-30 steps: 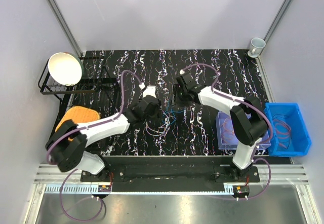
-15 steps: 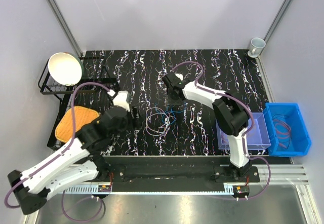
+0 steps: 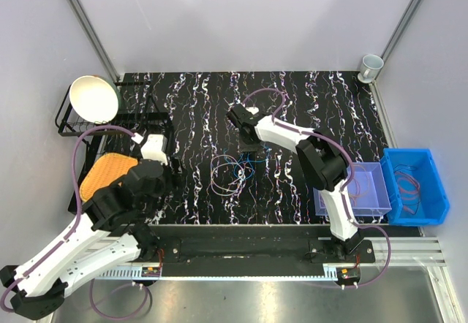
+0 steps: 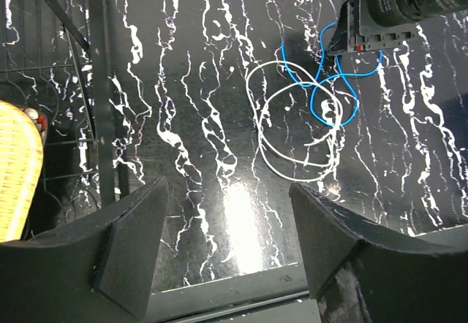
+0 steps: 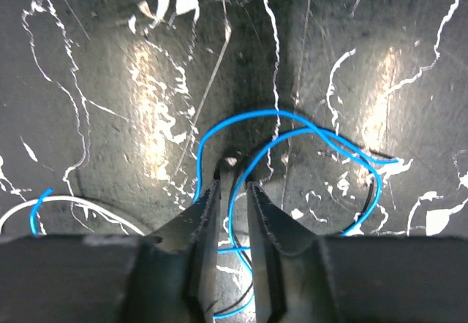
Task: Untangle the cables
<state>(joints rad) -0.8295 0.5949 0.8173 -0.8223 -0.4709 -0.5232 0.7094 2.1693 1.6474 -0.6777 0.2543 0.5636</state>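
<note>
The cables (image 3: pixel 230 171) lie on the black marbled table as a small tangle of thin pale loops and a blue wire. The left wrist view shows the pale loops (image 4: pixel 296 129) overlapping the blue wire (image 4: pixel 333 93), with the right gripper (image 4: pixel 365 34) standing over the blue part. My right gripper (image 3: pixel 247 145) points down at the tangle's far edge. In its own view the right gripper (image 5: pixel 234 177) has narrowly parted jaws straddling the blue wire (image 5: pixel 241 129), the gap wider than the wire. My left gripper (image 4: pixel 227 242) is open and empty, well left of the tangle.
A black dish rack (image 3: pixel 80 126) with a white bowl (image 3: pixel 93 98) stands at the far left, a yellow woven mat (image 3: pixel 110 173) beside it. A clear bin (image 3: pixel 351 188) and a blue bin (image 3: pixel 417 184) with more wires sit right. A cup (image 3: pixel 371 66) is far right.
The left arm has drawn back leftward and toward the near edge, away from the tangle, its jaws widening. The right gripper has shifted left over the blue wire and narrowed its jaws.
</note>
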